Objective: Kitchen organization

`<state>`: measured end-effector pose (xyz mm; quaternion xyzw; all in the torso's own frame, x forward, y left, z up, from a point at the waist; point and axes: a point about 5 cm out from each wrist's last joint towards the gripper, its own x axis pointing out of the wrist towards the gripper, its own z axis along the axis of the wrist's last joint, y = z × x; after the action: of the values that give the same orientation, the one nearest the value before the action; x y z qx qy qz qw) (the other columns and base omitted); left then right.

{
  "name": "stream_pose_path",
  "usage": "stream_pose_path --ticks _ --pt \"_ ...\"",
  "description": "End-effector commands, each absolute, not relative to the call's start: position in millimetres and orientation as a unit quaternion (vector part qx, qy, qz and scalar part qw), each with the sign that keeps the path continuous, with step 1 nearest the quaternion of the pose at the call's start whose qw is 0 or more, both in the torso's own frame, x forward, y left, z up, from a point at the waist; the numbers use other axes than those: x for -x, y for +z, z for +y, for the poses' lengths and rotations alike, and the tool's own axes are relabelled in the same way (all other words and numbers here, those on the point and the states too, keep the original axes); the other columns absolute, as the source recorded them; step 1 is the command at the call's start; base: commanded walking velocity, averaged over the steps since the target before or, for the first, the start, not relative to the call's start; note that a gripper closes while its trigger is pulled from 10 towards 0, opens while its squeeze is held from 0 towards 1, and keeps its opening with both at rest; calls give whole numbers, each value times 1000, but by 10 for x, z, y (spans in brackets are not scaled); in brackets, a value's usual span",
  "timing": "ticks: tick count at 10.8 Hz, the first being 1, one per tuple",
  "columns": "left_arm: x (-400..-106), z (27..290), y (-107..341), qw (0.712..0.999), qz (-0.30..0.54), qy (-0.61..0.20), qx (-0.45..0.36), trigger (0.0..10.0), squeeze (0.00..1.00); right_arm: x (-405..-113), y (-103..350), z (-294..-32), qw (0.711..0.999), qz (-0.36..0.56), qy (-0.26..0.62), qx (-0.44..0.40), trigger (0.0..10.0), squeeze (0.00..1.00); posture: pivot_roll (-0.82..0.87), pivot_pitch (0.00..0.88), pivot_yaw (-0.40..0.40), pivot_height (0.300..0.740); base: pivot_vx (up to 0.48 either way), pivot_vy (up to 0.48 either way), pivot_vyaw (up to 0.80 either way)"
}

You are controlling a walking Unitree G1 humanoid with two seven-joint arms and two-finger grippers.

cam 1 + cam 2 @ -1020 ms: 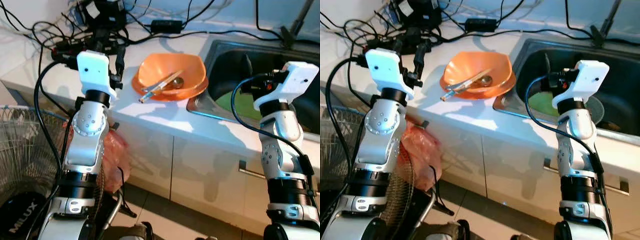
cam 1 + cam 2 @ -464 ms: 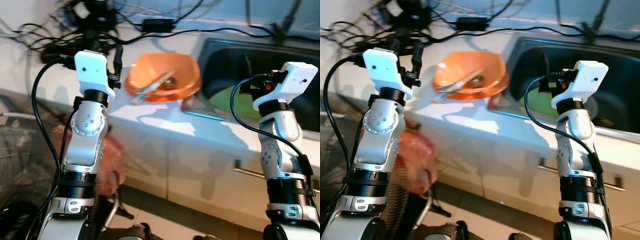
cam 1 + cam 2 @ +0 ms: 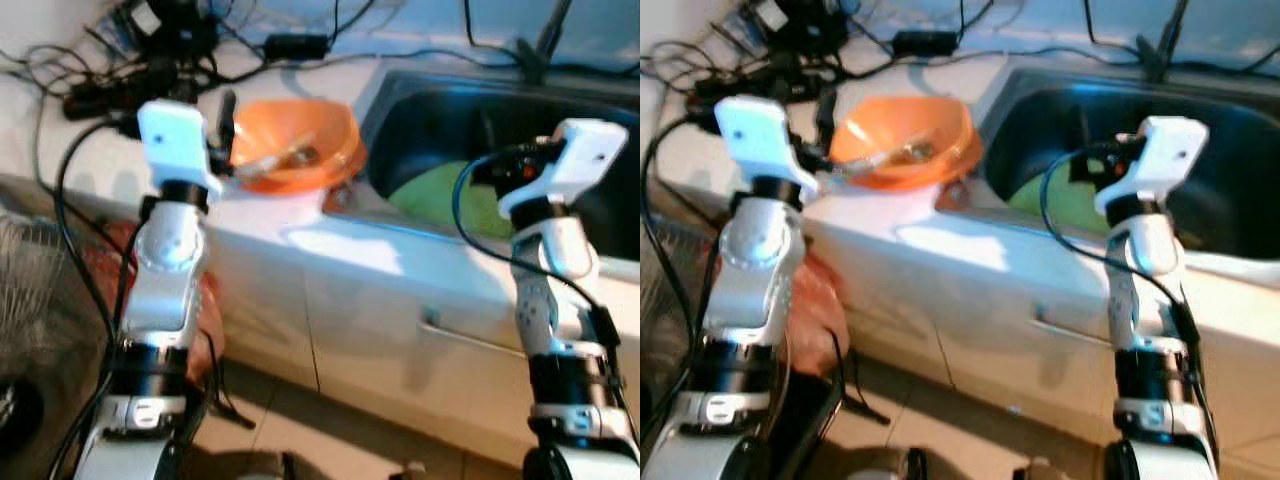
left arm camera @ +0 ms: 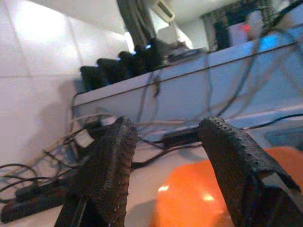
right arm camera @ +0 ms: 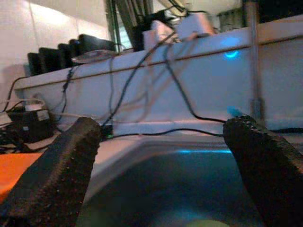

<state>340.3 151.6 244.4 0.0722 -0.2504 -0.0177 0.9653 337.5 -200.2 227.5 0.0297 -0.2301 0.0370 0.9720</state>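
The orange bowl (image 3: 296, 150) holding utensils (image 3: 282, 157) sits on the white counter (image 3: 330, 240), just beside the sink (image 3: 470, 130), where something green (image 3: 450, 190) lies. The left gripper (image 4: 168, 156) hovers near the bowl, jaws open and empty; the right gripper (image 5: 161, 165) faces the sink, spread wide. A good approach closes squarely on the rim. Against the earlier frames, the view has shifted sideways, bowl unmoved

Shallow orange plastic bowl (image 3: 295, 152) sits upright on the white worktop (image 3: 330, 235), just left of the dark recessed sink (image 3: 480, 130). A pair of light chopsticks (image 3: 268, 162) lies slanted inside it; other contents blurred. Round green plate (image 3: 450, 195) lies in the sink, near side.
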Motion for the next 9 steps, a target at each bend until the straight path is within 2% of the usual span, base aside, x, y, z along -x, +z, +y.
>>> stream_pose_path --ticks 1,6,9 --pt "-3389 1528 2483 963 -258 -17 -75 10000 0 -3371 2302 -2011 971 -235 36 -33 10000 0 59 101 80 740 0 0 0" --pt "-3371 1582 2472 964 -255 -11 -79 10000 0 -3369 2268 -1975 972 -228 46 -27 10000 0 66 114 78 740 0 0 0" --pt "-3324 1531 2304 972 -222 -23 -71 10000 0 -3380 2198 -1970 976 -211 44 -28 10000 0 70 121 78 740 0 0 0"
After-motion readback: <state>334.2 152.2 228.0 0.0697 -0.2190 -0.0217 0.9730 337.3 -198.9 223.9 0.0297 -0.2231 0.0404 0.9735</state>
